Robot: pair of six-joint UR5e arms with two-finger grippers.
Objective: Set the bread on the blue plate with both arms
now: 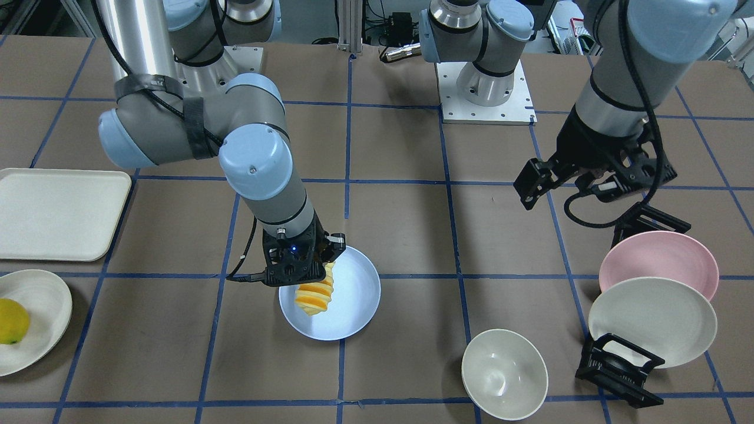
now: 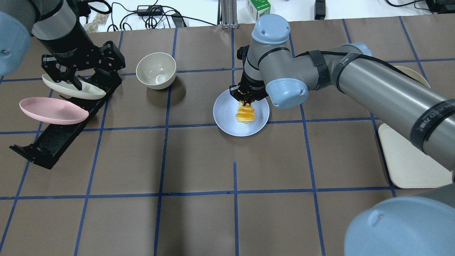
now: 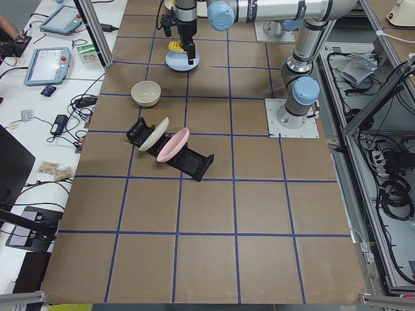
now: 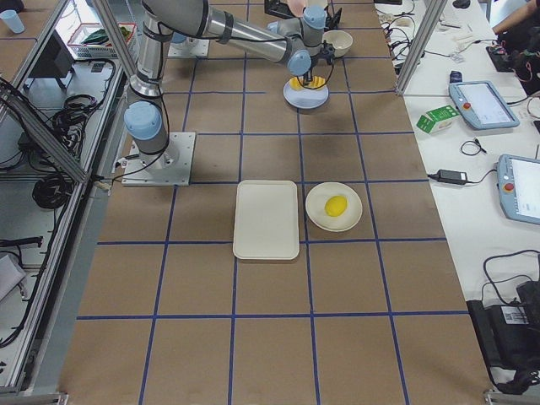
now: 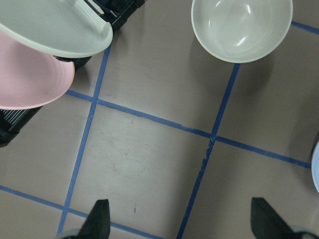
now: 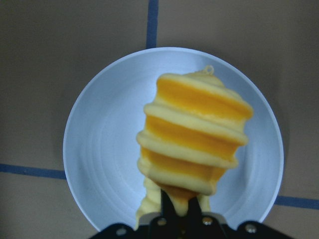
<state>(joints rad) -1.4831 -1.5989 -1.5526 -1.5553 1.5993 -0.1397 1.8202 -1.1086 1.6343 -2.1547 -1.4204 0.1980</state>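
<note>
My right gripper (image 1: 323, 268) is shut on one end of the bread (image 1: 315, 294), a ridged orange and pale yellow loaf. It hangs end-down over the blue plate (image 1: 356, 297) at mid-table. I cannot tell if its lower end touches the plate. The overhead view shows the gripper (image 2: 246, 103), bread (image 2: 245, 113) and plate (image 2: 225, 115). The right wrist view shows the bread (image 6: 194, 134) above the plate (image 6: 99, 149). My left gripper (image 1: 589, 188) is open and empty, above the table near the dish rack; its fingertips (image 5: 99, 221) frame bare table.
A black dish rack (image 2: 60, 137) holds a pink plate (image 1: 660, 259) and a cream plate (image 1: 651, 321). A cream bowl (image 1: 503, 374) stands between rack and blue plate. A cream tray (image 1: 59, 212) and a plate with a yellow fruit (image 1: 12, 321) lie on my right side.
</note>
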